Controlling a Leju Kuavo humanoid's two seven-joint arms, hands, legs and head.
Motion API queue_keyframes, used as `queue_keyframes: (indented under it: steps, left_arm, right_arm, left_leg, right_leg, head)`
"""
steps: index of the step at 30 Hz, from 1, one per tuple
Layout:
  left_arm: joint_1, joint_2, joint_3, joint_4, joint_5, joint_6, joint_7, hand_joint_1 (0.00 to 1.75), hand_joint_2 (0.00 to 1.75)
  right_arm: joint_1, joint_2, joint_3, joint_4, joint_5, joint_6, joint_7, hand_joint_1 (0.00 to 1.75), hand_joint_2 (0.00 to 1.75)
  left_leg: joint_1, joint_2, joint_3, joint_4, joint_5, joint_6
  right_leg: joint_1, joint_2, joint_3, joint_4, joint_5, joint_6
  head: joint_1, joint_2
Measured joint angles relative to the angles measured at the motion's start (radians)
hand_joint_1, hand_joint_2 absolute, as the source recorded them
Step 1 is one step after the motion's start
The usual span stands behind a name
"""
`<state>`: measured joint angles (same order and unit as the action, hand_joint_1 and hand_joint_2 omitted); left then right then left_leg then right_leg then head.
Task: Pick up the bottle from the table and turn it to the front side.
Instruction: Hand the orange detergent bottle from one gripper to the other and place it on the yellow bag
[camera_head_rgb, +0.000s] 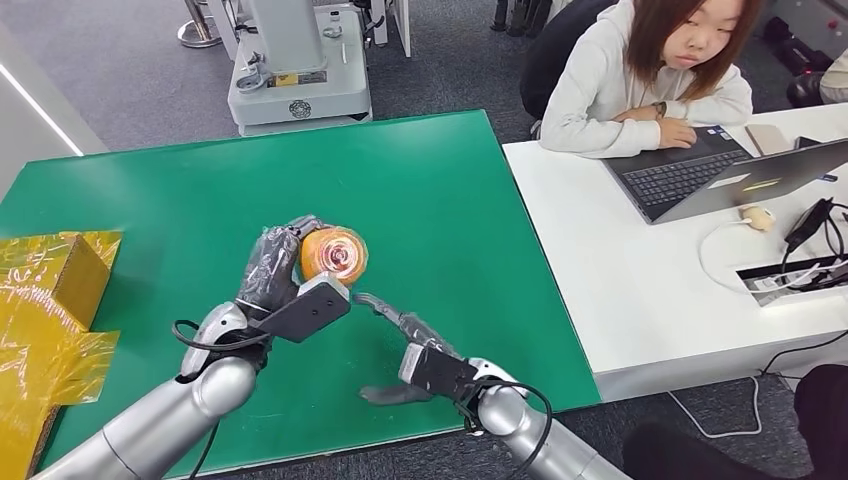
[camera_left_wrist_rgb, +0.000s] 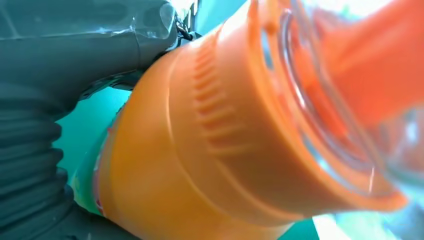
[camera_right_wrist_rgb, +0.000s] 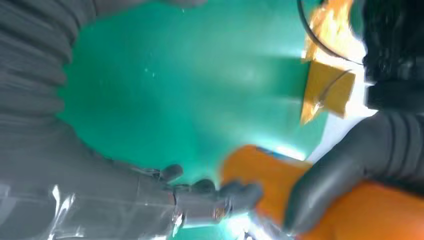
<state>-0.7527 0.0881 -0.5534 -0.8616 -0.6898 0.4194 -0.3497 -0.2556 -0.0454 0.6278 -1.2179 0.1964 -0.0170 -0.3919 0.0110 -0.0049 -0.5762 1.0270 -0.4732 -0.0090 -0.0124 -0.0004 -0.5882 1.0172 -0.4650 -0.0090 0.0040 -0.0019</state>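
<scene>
My left hand (camera_head_rgb: 275, 268) grips an orange bottle (camera_head_rgb: 334, 254) above the middle of the green table (camera_head_rgb: 420, 190), its clear round end tipped toward my head camera. Seen from the left wrist, the bottle's ribbed orange cap (camera_left_wrist_rgb: 215, 130) sits right against the grey thumb (camera_left_wrist_rgb: 85, 40). My right hand (camera_head_rgb: 405, 335) hovers just to the right of and below the bottle, fingers spread and holding nothing. From the right wrist, the right hand's fingertips (camera_right_wrist_rgb: 240, 192) reach close to the orange bottle (camera_right_wrist_rgb: 260, 180), with the left hand's dark fingers (camera_right_wrist_rgb: 340, 165) wrapped around it.
A yellow cardboard box (camera_head_rgb: 45, 290) wrapped in film stands at the table's left edge. A white desk (camera_head_rgb: 650, 290) to the right carries a laptop (camera_head_rgb: 720, 175) and cables, with a person (camera_head_rgb: 650, 70) seated behind it. A grey machine base (camera_head_rgb: 295, 85) stands beyond the table.
</scene>
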Motion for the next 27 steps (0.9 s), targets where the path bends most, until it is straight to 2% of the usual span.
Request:
queue_keyframes:
  steps: [5, 8, 11, 16, 20, 23, 27]
  left_arm:
    - [-0.049, 0.067, -0.066, 0.015, -0.441, 0.129, 0.149, 1.75, 1.75]
    - [-0.072, 0.117, -0.084, 0.016, -0.634, 0.139, 0.209, 1.75, 1.75]
    - [-0.093, 0.166, -0.09, 0.016, -0.755, 0.136, 0.236, 1.75, 1.75]
    - [-0.135, 0.277, -0.106, 0.009, -0.862, 0.113, 0.245, 1.75, 1.75]
    - [-0.138, 0.391, -0.112, -0.032, -0.871, 0.091, 0.278, 1.75, 1.75]
    - [-0.116, 0.487, -0.122, -0.083, -0.873, 0.064, 0.31, 1.75, 1.75]
    - [-0.043, 0.625, -0.119, -0.175, -0.872, 0.031, 0.35, 1.75, 1.75]
  right_arm:
    - [0.028, 0.0, -0.001, -0.009, 0.012, -0.006, -0.03, 0.0, 1.75]
    - [0.048, 0.0, -0.007, -0.009, 0.012, -0.019, -0.055, 0.0, 1.75]
    - [0.067, 0.0, -0.015, -0.011, 0.01, -0.033, -0.072, 0.0, 1.75]
    - [0.109, 0.0, -0.039, -0.04, 0.009, -0.053, -0.083, 0.0, 1.75]
    - [0.136, 0.0, -0.059, -0.066, 0.013, -0.053, -0.084, 0.0, 1.75]
    - [0.152, 0.0, -0.076, -0.083, 0.02, -0.05, -0.084, 0.0, 1.75]
    - [0.175, 0.0, -0.103, -0.109, 0.033, -0.042, -0.083, 0.0, 1.75]
  left_leg:
    - [0.0, 0.0, 0.0, 0.0, 0.0, 0.0]
    - [0.0, 0.001, 0.0, 0.0, 0.0, 0.0]
    - [0.0, 0.001, 0.0, 0.0, 0.0, 0.0]
    - [0.0, 0.003, 0.0, -0.001, 0.0, 0.0]
    - [0.0, 0.006, 0.0, -0.001, 0.0, -0.001]
    - [0.0, 0.007, 0.0, -0.001, -0.001, -0.001]
    - [0.0, 0.008, -0.001, -0.002, -0.001, -0.002]
  right_leg:
    - [0.0, 0.0, 0.0, 0.0, 0.0, 0.0]
    - [0.0, 0.001, 0.0, 0.0, 0.0, 0.0]
    - [0.0, 0.001, 0.0, 0.0, 0.0, 0.0]
    - [0.0, 0.004, -0.001, 0.001, 0.0, 0.0]
    - [0.0, 0.005, -0.002, 0.002, 0.0, 0.0]
    - [0.0, 0.007, -0.003, 0.002, 0.0, 0.0]
    - [0.0, 0.009, -0.005, 0.002, -0.001, -0.001]
  head:
    - [0.0, 0.0]
    - [0.0, 0.0]
    - [0.0, 0.0]
    - [0.0, 0.0]
    - [0.0, 0.0]
    - [0.0, 0.0]
    - [0.0, 0.0]
